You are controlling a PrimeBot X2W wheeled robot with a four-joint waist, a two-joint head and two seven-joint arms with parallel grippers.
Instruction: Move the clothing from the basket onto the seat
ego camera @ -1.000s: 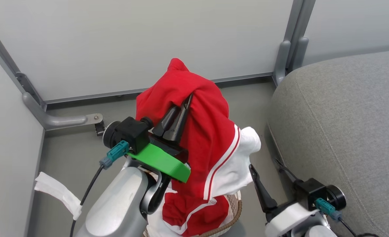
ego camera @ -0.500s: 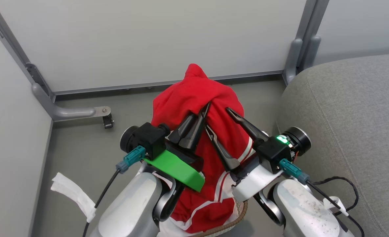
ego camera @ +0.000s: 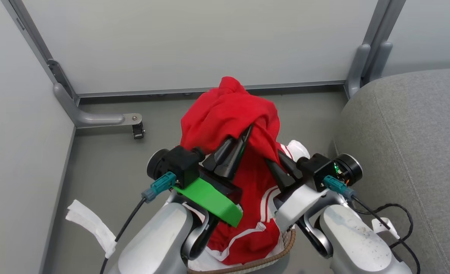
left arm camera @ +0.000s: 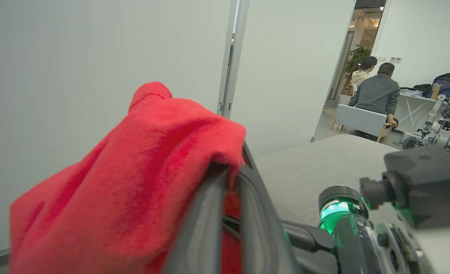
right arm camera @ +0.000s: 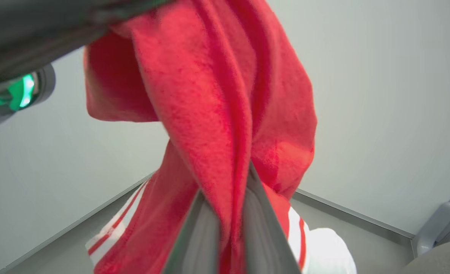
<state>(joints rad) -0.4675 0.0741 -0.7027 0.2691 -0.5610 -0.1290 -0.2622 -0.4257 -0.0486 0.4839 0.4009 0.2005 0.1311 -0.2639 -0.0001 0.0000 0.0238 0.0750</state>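
Lift step: left gripper [ego camera: 248,132] and right gripper [ego camera: 271,159] are both clamped on the clothing [ego camera: 228,110], which is raised above the basket [ego camera: 282,253] at near centre. Next move, likely: swing right over the seat [ego camera: 407,144] and release, and the hanging tail must clear the rim.

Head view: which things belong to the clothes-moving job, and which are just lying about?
Job: clothing, pinched by left gripper and right gripper; basket; seat.
Lying about: white strip on the left arm's cable; partition panels; metal foot bracket.
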